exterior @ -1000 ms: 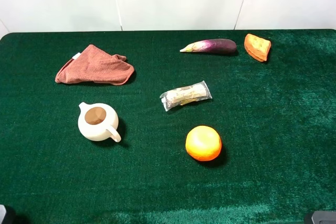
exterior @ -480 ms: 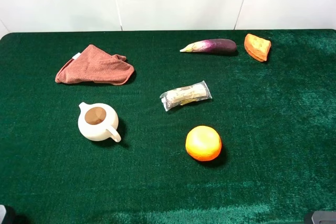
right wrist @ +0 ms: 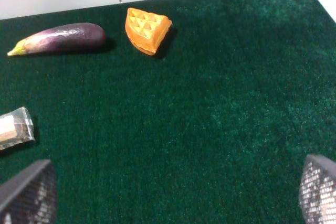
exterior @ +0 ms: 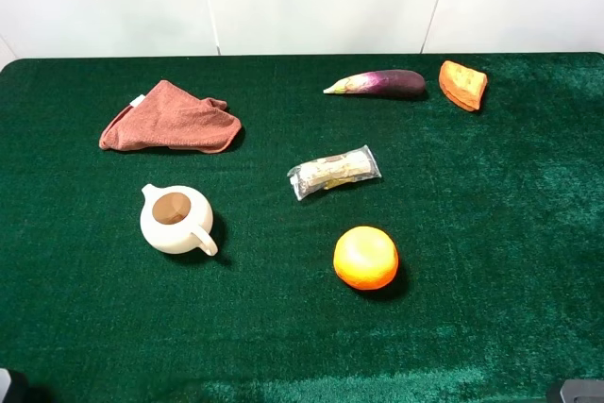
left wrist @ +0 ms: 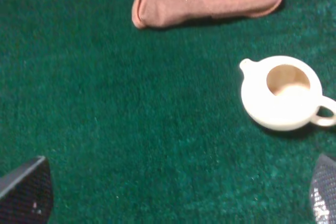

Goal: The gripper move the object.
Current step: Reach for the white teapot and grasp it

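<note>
The cream-white pitcher [exterior: 176, 226] stands upright on the green table at the left of middle, brown inside showing, spout to the back left and loop handle to the front right. It also shows in the left wrist view [left wrist: 278, 106]. My left gripper [left wrist: 173, 195] is open and empty, well short of the pitcher, which lies off towards one fingertip [left wrist: 323, 192]. My right gripper [right wrist: 173, 192] is open and empty over bare cloth on the right side. In the exterior high view only slivers of the arms show at the bottom corners.
A rust-red cloth [exterior: 170, 118] lies behind the pitcher. A clear-wrapped packet [exterior: 333, 172] lies mid-table and an orange fruit [exterior: 365, 257] in front of it. An eggplant [exterior: 382, 83] and an orange wedge [exterior: 462, 85] lie at the back right.
</note>
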Controlling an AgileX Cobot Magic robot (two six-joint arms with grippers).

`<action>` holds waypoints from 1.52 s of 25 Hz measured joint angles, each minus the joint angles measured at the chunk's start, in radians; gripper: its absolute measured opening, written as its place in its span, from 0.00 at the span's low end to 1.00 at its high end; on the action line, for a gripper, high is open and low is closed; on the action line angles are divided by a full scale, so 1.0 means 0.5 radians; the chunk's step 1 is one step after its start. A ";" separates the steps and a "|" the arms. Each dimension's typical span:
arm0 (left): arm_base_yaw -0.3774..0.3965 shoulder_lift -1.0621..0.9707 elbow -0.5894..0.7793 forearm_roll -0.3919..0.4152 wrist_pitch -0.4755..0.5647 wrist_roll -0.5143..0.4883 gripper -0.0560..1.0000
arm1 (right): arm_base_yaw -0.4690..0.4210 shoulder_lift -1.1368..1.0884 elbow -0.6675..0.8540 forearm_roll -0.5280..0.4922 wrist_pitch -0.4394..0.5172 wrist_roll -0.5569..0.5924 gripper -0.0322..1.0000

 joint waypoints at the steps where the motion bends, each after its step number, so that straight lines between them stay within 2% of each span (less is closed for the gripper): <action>1: 0.000 0.069 -0.022 -0.009 0.000 0.000 0.99 | 0.000 0.000 0.000 0.000 0.000 0.000 0.70; 11: 0.000 0.649 -0.165 -0.099 0.021 0.000 0.99 | 0.000 0.000 0.000 -0.005 0.000 0.000 0.70; 16: 0.000 0.886 -0.174 -0.112 0.016 -0.088 0.99 | 0.000 0.000 0.000 -0.005 0.000 0.000 0.70; 27: -0.002 1.204 -0.174 -0.140 -0.017 -0.205 0.99 | 0.000 0.000 0.000 -0.005 0.000 0.000 0.70; 38: -0.301 1.503 -0.175 -0.077 -0.150 -0.449 0.99 | 0.000 0.000 0.000 -0.005 0.000 0.000 0.70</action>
